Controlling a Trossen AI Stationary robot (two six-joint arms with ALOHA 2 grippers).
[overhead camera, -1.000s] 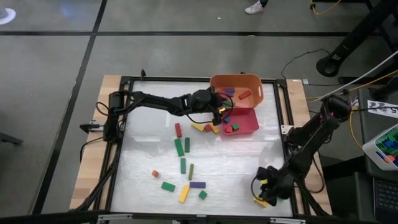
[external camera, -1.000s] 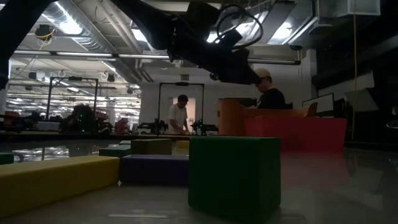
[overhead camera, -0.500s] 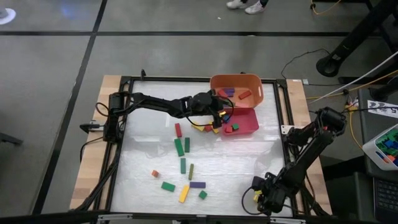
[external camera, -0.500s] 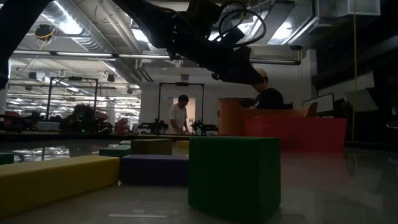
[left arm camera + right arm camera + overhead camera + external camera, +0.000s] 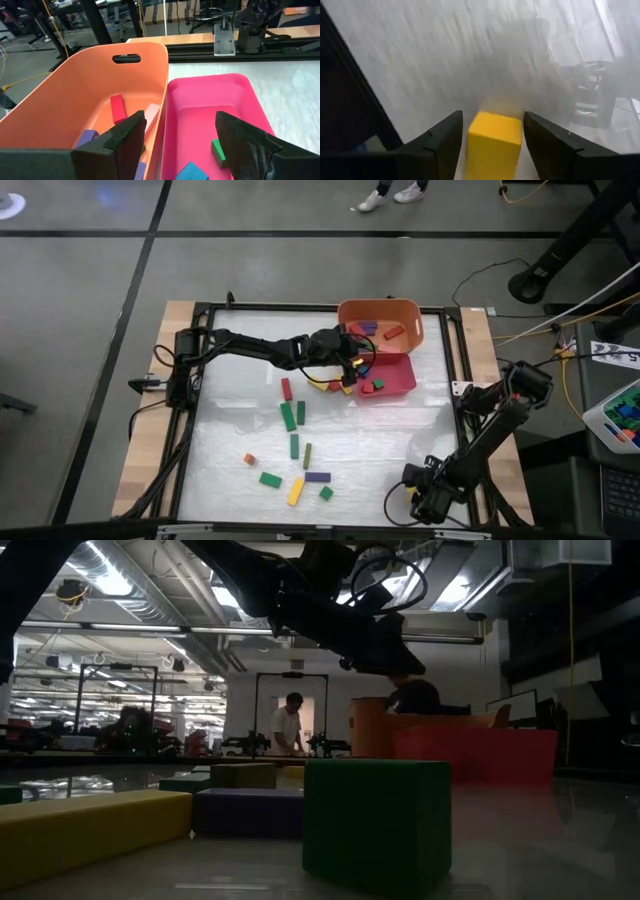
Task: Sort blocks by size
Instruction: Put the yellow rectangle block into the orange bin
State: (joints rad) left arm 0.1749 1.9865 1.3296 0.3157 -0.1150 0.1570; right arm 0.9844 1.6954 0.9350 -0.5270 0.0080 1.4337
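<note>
White table point(image 5: 240, 400), blocks point(image 5: 288, 416) scattered mid-surface; left end effector point(image 5: 352, 370) hangs fingers apart by the orange bin point(image 5: 380, 311) and pink tray point(image 5: 402, 380); right end effector point(image 5: 490, 145) near corner, open around a yellow block point(image 5: 494, 142).

Orange bin point(image 5: 380, 313) and pink tray point(image 5: 395, 378) block the far edge; table point(image 5: 240, 380) left open

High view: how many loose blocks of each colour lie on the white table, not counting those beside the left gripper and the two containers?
green blocks: 5
red bar: 1
olive bar: 1
yellow bar: 1
purple bar: 1
orange cube: 1
total: 10
</note>
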